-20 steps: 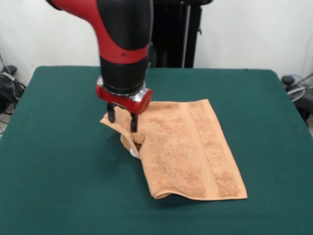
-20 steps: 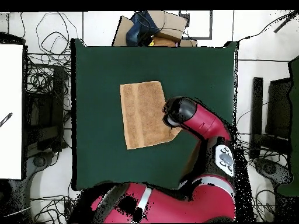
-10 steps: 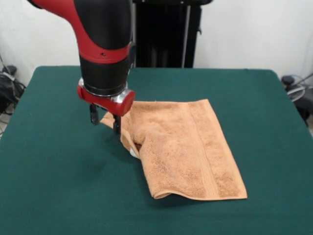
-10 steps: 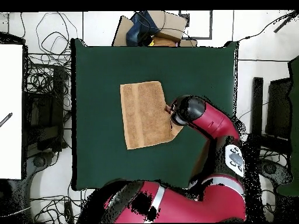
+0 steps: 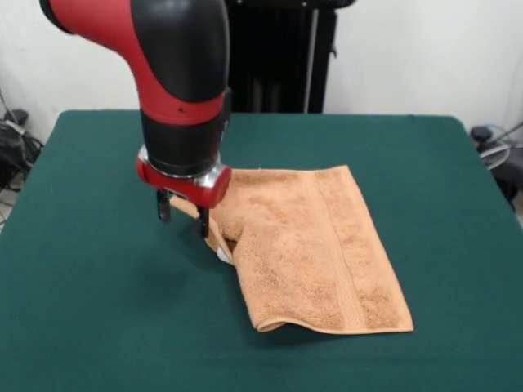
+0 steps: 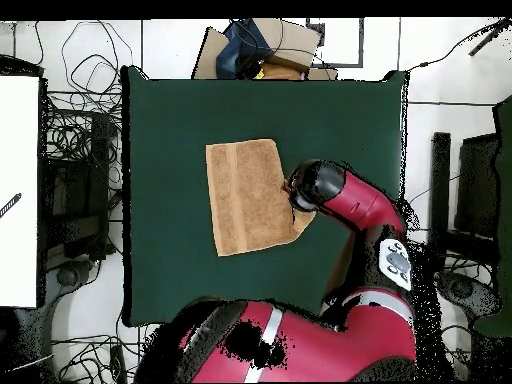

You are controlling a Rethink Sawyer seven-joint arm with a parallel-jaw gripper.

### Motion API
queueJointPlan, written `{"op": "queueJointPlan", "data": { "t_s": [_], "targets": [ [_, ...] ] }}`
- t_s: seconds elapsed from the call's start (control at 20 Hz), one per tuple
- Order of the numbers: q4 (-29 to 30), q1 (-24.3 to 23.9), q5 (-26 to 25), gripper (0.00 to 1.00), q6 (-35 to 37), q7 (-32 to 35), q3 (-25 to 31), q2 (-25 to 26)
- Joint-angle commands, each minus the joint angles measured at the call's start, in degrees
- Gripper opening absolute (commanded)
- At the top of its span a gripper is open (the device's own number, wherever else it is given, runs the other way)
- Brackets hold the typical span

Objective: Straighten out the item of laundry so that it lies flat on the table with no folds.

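The item of laundry [image 5: 315, 241] is a light orange-tan towel lying right of centre on the green table [image 5: 90, 310]. Its left part is bunched and folded over, and a small white tag [image 5: 222, 255] shows at that fold. A woven band runs down its right side. My gripper [image 5: 184, 217] hangs open just above the table at the towel's left corner, one finger [image 5: 164, 207] off the cloth and the other over its edge. From overhead the towel [image 6: 243, 196] looks roughly rectangular, and the arm's wrist [image 6: 318, 185] covers its right edge and hides the gripper.
The table's edge [image 6: 128, 200] is bordered by tangled cables [image 6: 75, 150]. Cardboard boxes [image 6: 262, 45] sit beyond the top edge in the overhead view, and a white panel [image 6: 20, 190] stands at the left. The arm's red body [image 6: 300, 345] fills the bottom.
My gripper has shifted a little at the towel's left corner and dropped slightly lower. The towel has not visibly shifted.
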Motion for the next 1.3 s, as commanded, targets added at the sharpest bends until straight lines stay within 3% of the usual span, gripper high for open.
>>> {"op": "queueJointPlan", "data": {
  "t_s": [0.05,0.2,0.5,1.3],
  "targets": [
    [-5.28,-0.1,-5.67,1.0,4.83,-4.12,8.9,4.58],
    [-8.0,-0.72,-8.89,1.0,5.89,-8.63,10.79,5.84],
    [-8.2,-1.02,-12.64,1.0,6.22,-8.79,12.89,5.79],
    [-0.23,-3.93,-17.15,1.0,5.97,-6.37,16.06,-1.87]
  ]
}}
